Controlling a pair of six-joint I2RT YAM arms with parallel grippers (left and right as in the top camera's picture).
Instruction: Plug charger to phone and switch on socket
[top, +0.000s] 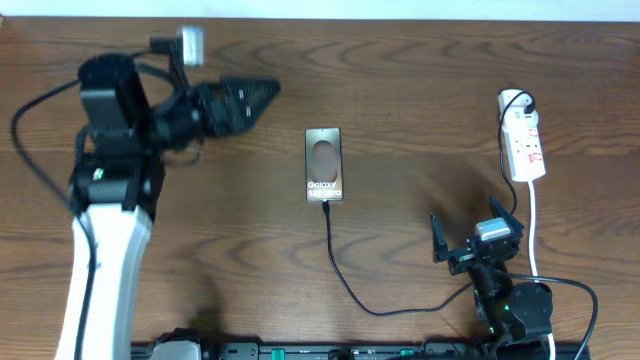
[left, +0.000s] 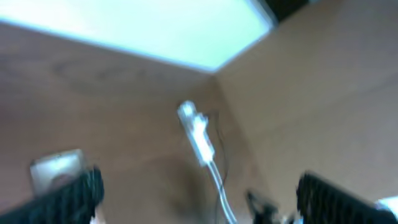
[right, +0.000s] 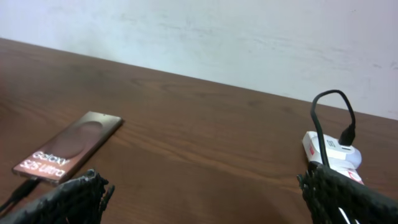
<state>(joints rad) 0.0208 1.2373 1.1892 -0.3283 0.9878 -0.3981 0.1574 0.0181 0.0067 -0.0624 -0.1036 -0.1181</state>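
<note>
- Tabletop (top: 420, 80): dark brown wood grain, matte.
- Phone (top: 324, 163): flat bronze slab with a dark oval and white "Galaxy" lettering, lying mid-tabletop.
- Charger (top: 335, 265): thin black cable whose tip meets the phone's near short edge. Cannot tell if it is seated. It curves off toward the right arm's base.
- Socket (top: 525, 145): narrow white strip with red marks at the far right. Switch position unreadable.
- Left gripper (top: 262, 93): fingers spread, empty, left of the phone. Its wrist view is blurred.
- Right gripper (top: 472, 235): fingers spread, empty, near the socket's cord.
</note>
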